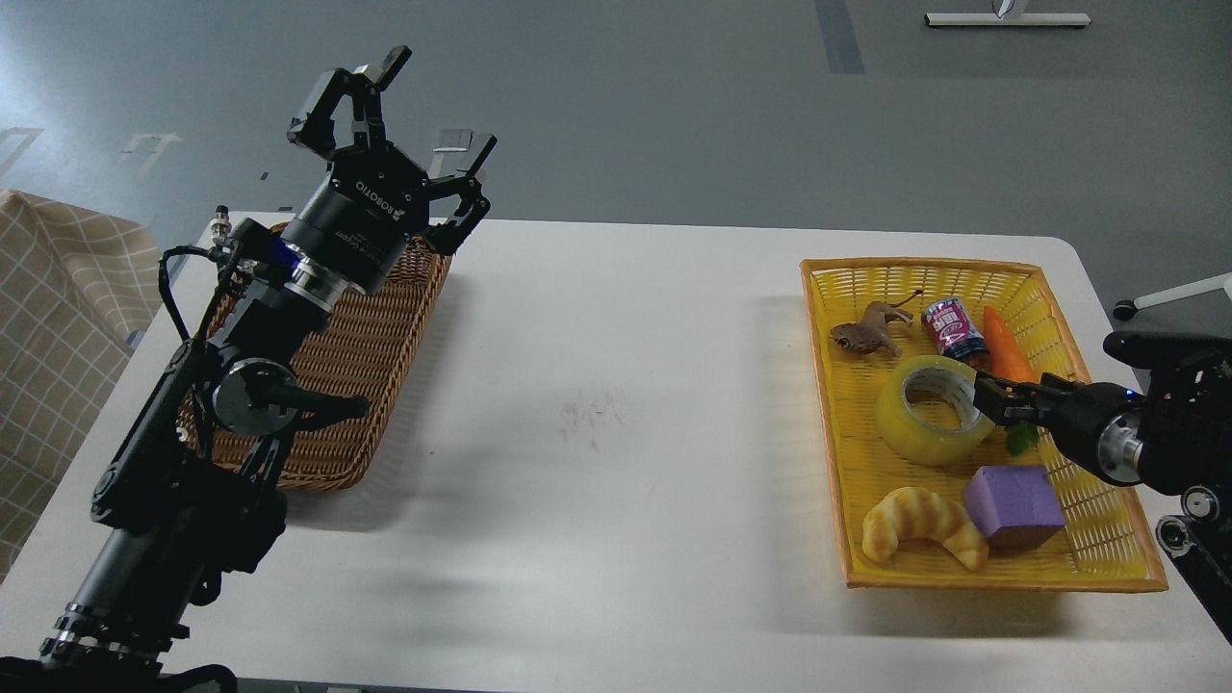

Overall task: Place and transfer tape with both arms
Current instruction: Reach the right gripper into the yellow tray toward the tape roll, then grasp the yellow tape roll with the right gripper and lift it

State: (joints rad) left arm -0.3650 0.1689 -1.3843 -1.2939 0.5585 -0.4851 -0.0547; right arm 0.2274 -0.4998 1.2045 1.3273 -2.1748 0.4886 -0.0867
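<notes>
The tape (914, 430), a yellow translucent roll with a grey-white core, lies flat in the yellow basket (962, 263) on the right of the table. My right gripper (991, 401) comes in from the right edge and its tips reach the roll's right rim. It is small and dark, and I cannot tell its fingers apart or whether they touch the roll. My left gripper (435, 104) is open and empty, raised above the far end of the brown wicker basket (337, 385) on the left.
The yellow basket also holds a toy croissant (922, 525), a purple block (1015, 505), a toy carrot (1006, 348), a small can (953, 327) and a brown animal figure (871, 330). A checked cloth (58, 318) lies at the left edge.
</notes>
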